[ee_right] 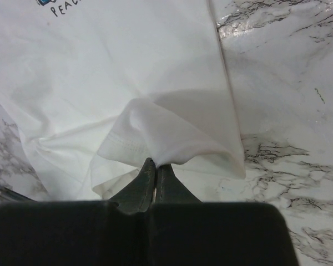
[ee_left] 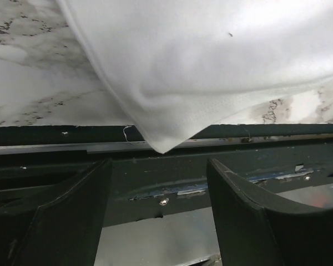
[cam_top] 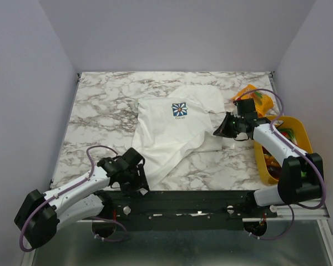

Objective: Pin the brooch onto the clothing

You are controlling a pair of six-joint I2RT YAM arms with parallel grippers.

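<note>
— Where's the clothing?

— The white T-shirt (cam_top: 166, 136) lies rumpled in the middle of the marble-patterned table (cam_top: 100, 116). It is soft knit cloth with slack creases, and its blue, white and yellow flower emblem (cam_top: 179, 110) faces up on the chest. One pointed corner droops over the table's near edge onto the black metal rail (ee_left: 55, 136).

— And the left claw?

— The left gripper (ee_left: 158, 177) sits low by that edge, its two blocky matte-black fingers (ee_left: 72, 216) spread wide. Nothing is between them. The hanging corner of the shirt is just beyond the tips, not touching.

— The right one?

— The right gripper (ee_right: 156, 174) has its slim dark fingers pressed flat together. A stitched hem at the shirt's right side rises into a little tent right at the tips, so the fabric looks nipped between them.

— Can you see the brooch?

— I can't make it out in any view.

— Anything else on the table?

— A crinkled orange snack packet (cam_top: 256, 98) at the far right, and just nearer a yellow plastic bin (cam_top: 293, 119) with rounded corners, holding mixed items too small to tell apart
</note>
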